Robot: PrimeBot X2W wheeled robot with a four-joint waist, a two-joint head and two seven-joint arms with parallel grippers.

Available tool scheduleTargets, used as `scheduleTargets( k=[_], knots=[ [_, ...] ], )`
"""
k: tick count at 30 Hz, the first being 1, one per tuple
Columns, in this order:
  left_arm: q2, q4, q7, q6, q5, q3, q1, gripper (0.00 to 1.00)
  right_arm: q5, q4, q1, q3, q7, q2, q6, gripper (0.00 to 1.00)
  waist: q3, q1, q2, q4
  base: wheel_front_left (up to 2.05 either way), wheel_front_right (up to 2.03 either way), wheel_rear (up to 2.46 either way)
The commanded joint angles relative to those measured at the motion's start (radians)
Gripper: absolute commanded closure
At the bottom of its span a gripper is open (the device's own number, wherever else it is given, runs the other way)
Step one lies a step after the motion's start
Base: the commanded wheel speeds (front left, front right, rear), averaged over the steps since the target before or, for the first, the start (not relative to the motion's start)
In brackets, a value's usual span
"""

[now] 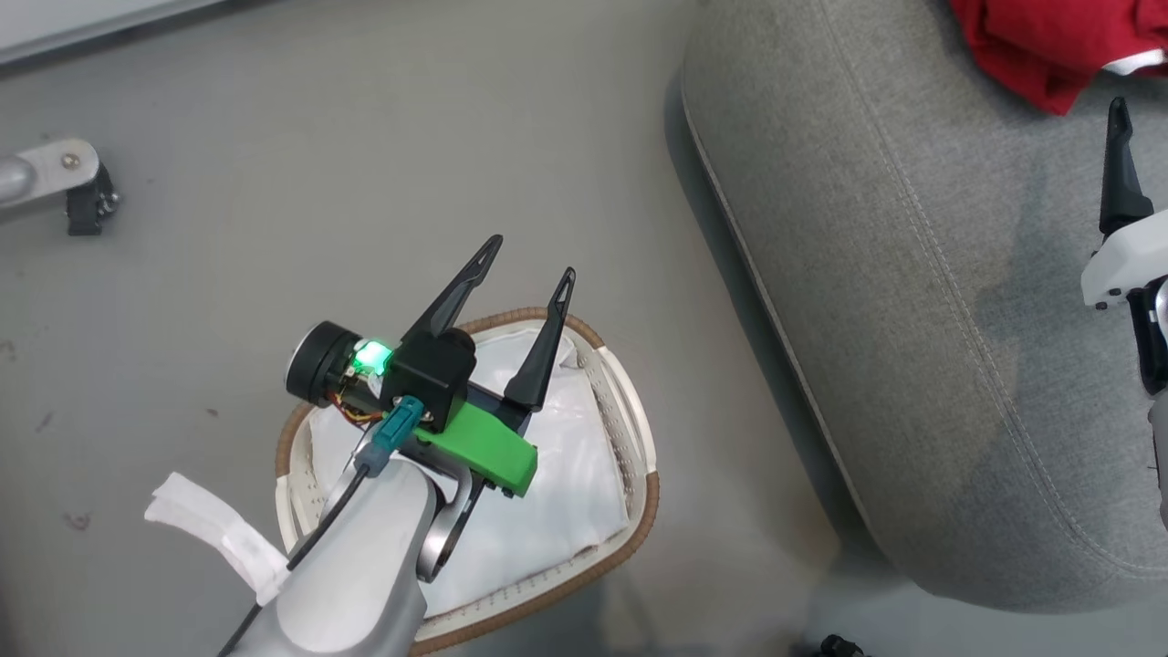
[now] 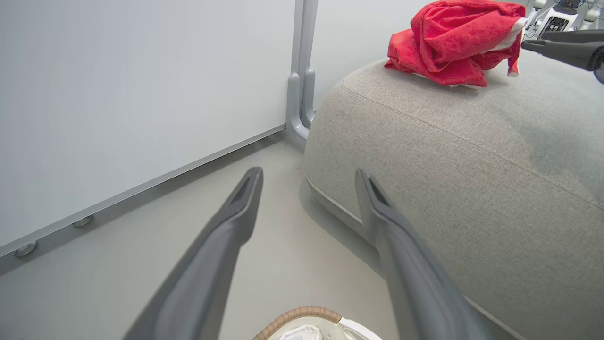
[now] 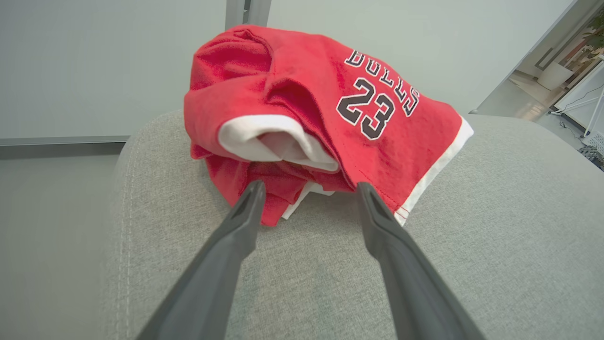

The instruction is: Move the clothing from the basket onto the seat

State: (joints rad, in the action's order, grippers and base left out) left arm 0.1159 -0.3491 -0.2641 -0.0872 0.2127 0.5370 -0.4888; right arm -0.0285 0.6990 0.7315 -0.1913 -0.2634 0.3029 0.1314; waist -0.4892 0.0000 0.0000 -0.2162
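The red clothing [image 3: 321, 108] lies bunched on the grey seat [image 3: 472, 212], showing white trim and the number 23. My right gripper [image 3: 309, 189] is open just in front of the heap, with nothing between its fingers; one dark finger [image 1: 1121, 173] hangs over the seat [image 1: 912, 274] below the clothing [image 1: 1040, 46]. The white basket [image 1: 639, 511] stands on the floor left of the seat and holds just its white liner [image 1: 566, 493]. Above it my left gripper [image 1: 530, 258] is open and empty, pointing toward the seat's rounded corner [image 2: 448, 156], with the clothing [image 2: 453, 42] on top.
A pale wall panel [image 2: 118, 94] with a metal post [image 2: 302, 71] runs behind the seat. A grey metal leg with a black caster [image 1: 64, 182] stands on the grey floor far to the left. Bare floor lies between basket and seat.
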Motion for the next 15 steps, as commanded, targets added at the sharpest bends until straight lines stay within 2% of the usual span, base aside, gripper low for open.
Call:
scheduleTargets(
  k=[1, 8, 15],
  knots=[
    [-0.003, 0.005, 0.0, 0.004, 0.007, -0.014, 0.029, 0.0, -0.01, 0.0, -0.02, 0.01, -0.002, 0.014, -0.001, 0.0, 0.102, 0.0, 0.0, 0.034, 0.0, 0.0, 0.0],
    [-0.025, 0.007, 0.0, 0.013, 0.027, -0.082, 0.106, 0.0, -0.023, -0.004, -0.047, 0.067, -0.001, 0.032, -0.001, 0.0, 0.23, 0.0, 0.0, 0.102, 0.0, 0.0, 0.0],
    [-0.028, 0.029, 0.0, 0.037, 0.038, -0.215, 0.193, 0.0, -0.048, -0.012, -0.064, 0.111, -0.002, -0.034, -0.001, 0.0, 0.33, 0.0, 0.0, 0.148, 0.0, 0.0, 0.0]
  ],
)
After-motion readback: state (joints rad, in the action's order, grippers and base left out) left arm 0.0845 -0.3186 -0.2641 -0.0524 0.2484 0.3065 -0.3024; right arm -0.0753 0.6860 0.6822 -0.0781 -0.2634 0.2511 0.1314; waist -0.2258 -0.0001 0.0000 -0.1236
